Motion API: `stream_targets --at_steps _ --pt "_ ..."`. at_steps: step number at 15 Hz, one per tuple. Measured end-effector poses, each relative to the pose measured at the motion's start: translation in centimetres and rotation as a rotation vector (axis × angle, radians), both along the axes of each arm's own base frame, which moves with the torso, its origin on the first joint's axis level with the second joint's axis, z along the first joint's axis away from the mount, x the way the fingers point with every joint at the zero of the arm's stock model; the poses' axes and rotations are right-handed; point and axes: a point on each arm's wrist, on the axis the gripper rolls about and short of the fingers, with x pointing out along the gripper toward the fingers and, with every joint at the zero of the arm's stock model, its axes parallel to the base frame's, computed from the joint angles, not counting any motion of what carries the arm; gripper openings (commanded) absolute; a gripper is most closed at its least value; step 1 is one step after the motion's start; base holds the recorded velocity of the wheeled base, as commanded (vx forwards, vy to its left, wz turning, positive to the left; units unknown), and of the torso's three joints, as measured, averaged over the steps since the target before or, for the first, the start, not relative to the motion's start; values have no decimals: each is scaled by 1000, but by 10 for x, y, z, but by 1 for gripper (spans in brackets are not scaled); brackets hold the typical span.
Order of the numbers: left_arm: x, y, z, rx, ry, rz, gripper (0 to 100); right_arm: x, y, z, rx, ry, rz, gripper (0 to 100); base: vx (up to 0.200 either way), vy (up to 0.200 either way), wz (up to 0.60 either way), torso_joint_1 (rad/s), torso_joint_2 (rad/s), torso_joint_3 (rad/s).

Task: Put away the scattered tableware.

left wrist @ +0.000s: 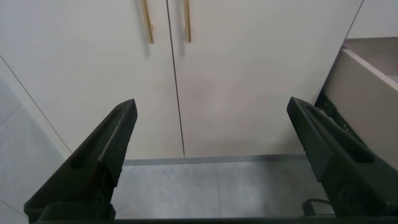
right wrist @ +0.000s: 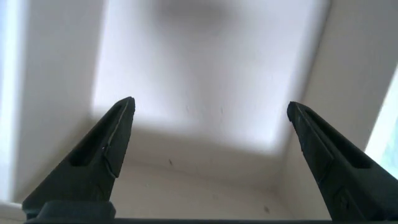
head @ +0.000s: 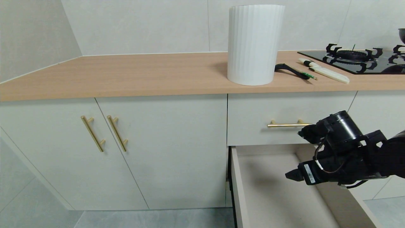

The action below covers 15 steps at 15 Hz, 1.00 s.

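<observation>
Three pcs of tableware lie on the light wood-grain countertop (head: 126, 76), btwn the tall white ribbed cylinder container (head: 254, 44) and the black glass gas hob (head: 364, 65). First is a black curved-handle utensil (head: 289, 69), one end just beside the cylinder's base. Next, a thin green-tipped stick (head: 309, 76) lies at the black one's far end; touching or crossing, can't tell. Last is a cream-bladed knife (head: 326, 72) w/ a cream-and-dark handle, lying diagonal, nearest the hob.

All three sit above and behind the right gripper (head: 297, 154), well apart from it. That gripper hangs below counter level over the open pale-beige drawer (head: 237, 183), black fingers spread wide, nothing btwn them. In the right wrist view the drawer's inside is smooth, matte, flat-bottomed w/ straight walls.

Above the open drawer is a closed off-white drawer front w/ a horizontal brass bar pull (head: 286, 124).

The left gripper (left wrist: 211, 104) is also spread wide and empty. It faces the flat off-white double cabinet doors (left wrist: 205, 74) w/ slim brass bar handles (left wrist: 147, 22) and the grey tiled floor (left wrist: 211, 186) at their foot. The tableware is up on the counter, far from it.
</observation>
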Motion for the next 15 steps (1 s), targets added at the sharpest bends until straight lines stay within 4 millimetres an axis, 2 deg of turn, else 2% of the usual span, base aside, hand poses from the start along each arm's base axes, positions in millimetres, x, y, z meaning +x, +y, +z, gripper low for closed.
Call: stream_targets --at_steps 6,9,15 --pt "0 0 0 0 1 0 100 -14 -10 31 41 -140 -24 100 0 0 0 7 -48 -35" --pt "0 0 0 0 1 0 100 -18 -13 35 29 -165 -41 100 0 0 0 93 -240 -274" --pt "0 0 0 0 1 0 100 -19 -14 37 28 -174 -46 100 0 0 0 154 -499 -299"
